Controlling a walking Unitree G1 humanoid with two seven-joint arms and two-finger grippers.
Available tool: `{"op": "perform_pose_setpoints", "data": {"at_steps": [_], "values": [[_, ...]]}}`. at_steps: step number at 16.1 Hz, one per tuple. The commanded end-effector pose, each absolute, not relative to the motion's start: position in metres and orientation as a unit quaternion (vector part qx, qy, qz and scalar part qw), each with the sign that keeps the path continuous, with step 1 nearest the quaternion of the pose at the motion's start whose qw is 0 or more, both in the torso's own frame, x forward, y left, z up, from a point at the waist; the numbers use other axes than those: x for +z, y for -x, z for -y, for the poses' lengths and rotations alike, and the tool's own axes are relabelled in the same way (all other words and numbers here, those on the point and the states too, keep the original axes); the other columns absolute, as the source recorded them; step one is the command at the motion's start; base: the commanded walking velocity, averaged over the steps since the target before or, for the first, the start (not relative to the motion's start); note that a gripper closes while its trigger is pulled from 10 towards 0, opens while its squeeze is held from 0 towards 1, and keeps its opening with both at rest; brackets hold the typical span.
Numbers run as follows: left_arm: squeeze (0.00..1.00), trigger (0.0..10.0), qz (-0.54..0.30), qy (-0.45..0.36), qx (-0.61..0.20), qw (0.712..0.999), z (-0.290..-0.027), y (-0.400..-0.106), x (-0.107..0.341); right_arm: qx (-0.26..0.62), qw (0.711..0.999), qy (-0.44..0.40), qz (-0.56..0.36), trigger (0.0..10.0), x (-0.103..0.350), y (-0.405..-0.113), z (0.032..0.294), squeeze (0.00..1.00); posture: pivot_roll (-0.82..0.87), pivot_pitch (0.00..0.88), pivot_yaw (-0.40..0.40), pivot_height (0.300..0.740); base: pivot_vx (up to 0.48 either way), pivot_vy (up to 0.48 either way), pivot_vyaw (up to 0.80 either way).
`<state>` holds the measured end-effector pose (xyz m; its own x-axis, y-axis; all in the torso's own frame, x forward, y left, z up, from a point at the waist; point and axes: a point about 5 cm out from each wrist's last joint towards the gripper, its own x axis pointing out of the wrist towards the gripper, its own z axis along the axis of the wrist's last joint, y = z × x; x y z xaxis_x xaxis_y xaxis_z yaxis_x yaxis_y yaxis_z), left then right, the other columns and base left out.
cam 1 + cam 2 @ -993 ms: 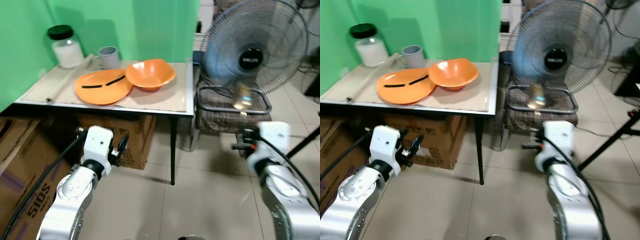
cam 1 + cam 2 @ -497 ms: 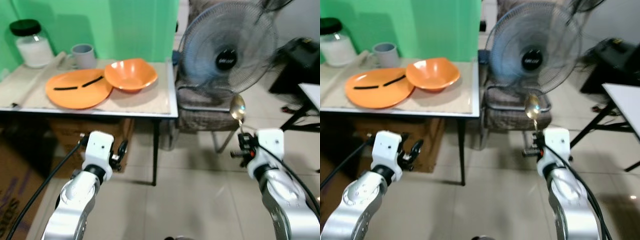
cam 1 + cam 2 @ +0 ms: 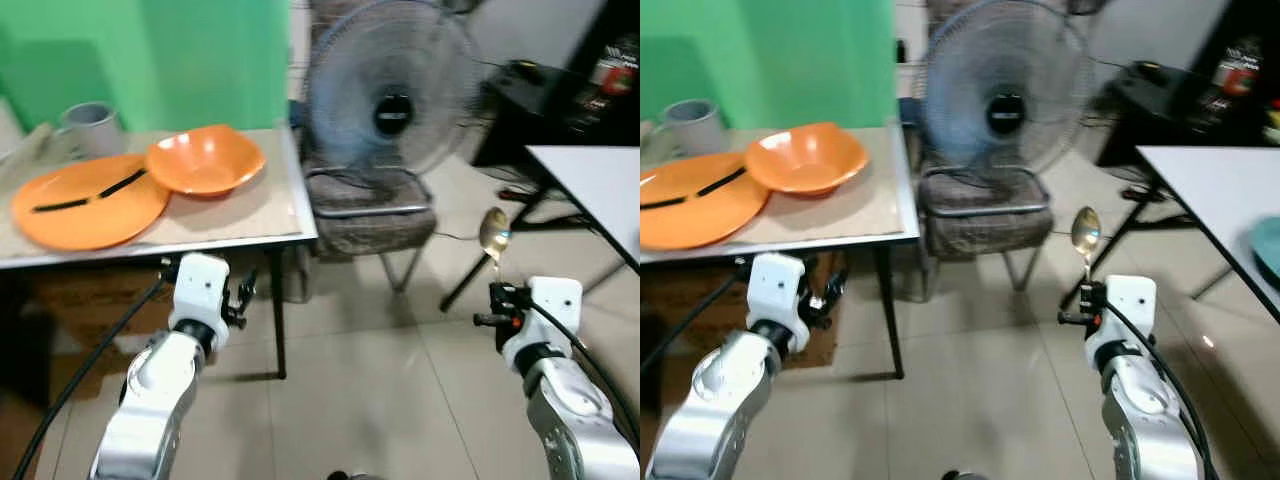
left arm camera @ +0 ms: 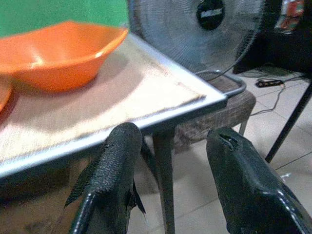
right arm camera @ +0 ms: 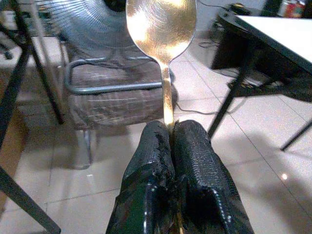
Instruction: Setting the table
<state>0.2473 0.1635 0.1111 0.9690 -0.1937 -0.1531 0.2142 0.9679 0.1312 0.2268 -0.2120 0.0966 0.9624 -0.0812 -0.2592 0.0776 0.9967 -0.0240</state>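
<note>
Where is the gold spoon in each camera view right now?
Left eye view: spoon upright at right, above the right end effector.
Right eye view: spoon right of centre, bowl up.
Right wrist view: spoon top centre, handle pinched between the black fingers.
Left wrist view: no spoon to place.
Shared landmark: the fan.

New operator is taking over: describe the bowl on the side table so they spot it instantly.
Find the table against the green wall, left of the fan. The bowl sits near its right end, touching the flat orange plate; it alone is deep, with raised sides.
</note>
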Motion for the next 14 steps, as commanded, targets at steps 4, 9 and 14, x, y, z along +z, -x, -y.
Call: {"op": "perform_pose_setpoints", "data": {"at_steps": [4, 9, 14], "values": [[0.00, 10.0, -0.059, -0.071, -0.115, 0.989, -0.160, -0.250, 0.116, -0.025, 0.993, -0.001, -0.117, 10.0, 0.119, -0.232, 0.204, 0.00, 0.02, 0.000, 0.013, 0.740, 0.000, 0.000, -0.76], [0.00, 10.0, -0.049, -0.067, -0.133, 0.988, -0.150, -0.257, 0.120, -0.004, 0.995, 0.024, -0.098, 10.0, 0.140, -0.243, 0.194, 0.00, 0.03, 0.000, 0.015, 0.740, 0.000, 0.000, -0.76], [0.00, 10.0, -0.054, -0.062, -0.137, 0.987, -0.152, -0.260, 0.121, 0.002, 0.994, 0.008, -0.110, 10.0, 0.145, -0.241, 0.192, 0.00, 0.03, 0.000, 0.016, 0.740, 0.000, 0.000, -0.76]]}}
